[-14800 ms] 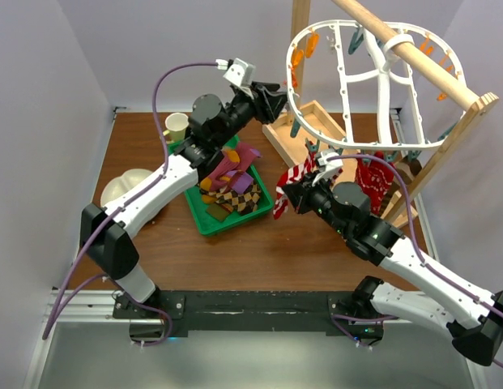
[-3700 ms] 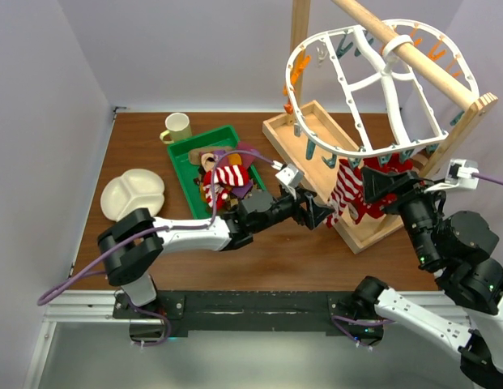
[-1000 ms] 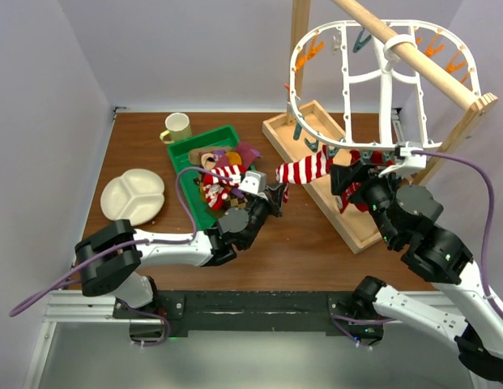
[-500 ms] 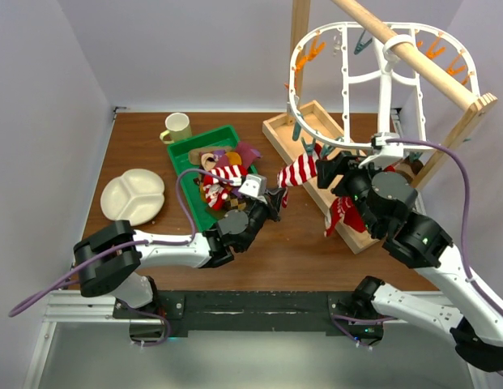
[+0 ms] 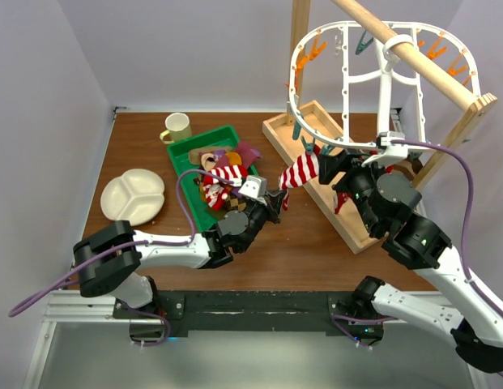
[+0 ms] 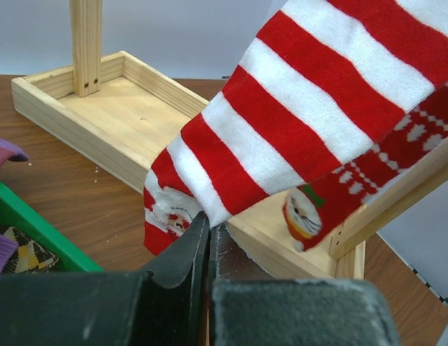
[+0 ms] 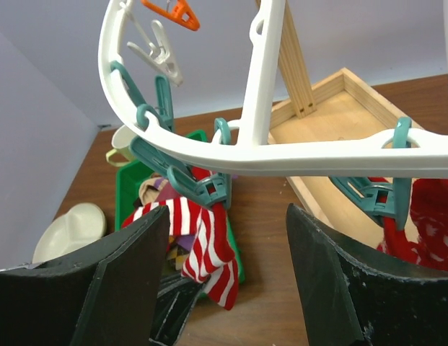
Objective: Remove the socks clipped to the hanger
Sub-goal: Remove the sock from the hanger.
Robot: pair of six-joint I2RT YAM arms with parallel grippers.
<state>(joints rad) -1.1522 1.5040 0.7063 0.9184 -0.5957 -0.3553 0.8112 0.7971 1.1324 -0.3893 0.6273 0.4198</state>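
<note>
A: Two left on the clips, going by the overhead view? Start big, please.

B: Starting with the desk (image 5: 138,146): brown, carrying everything. Next down, the wooden stand (image 5: 316,121): boxed base flat on the desk, rail up top. Built that way to keep the hanger (image 5: 381,89) hooked high, clear of the desk, for free dangling of whatever gets clipped.

A: And the loose ones?

B: Heaped in the green tray (image 5: 176,162), just left of the stand's base. Judged to be the drop-off spot, set near for a short carry.

A: Whereabouts of the striped sock (image 5: 300,170)?

B: Clipped by its cuff at the hanger's near rim, slanting down and left. Pinched at the toe by the left tool (image 6: 209,225), pressed together on the fabric. Drawn out sideways like that, presumably, to tug it free of the teal clip (image 7: 209,189).

A: Right tool (image 7: 227,216)?

B: Spread wide, gripping nothing, raised just under the rim beside that same clip. Probably there to squeeze the clip open or steady the hanger against the pull; cannot say which.

A: Second one?

B: Red patterned sock (image 7: 425,231), seemingly caught under another teal clip further right along the rim, hanging over the stand's base.

A: Any brands, labels, lettering?

B: None readable anywhere. Only small Santa faces knitted near both toes, seen from the left wrist.
</note>
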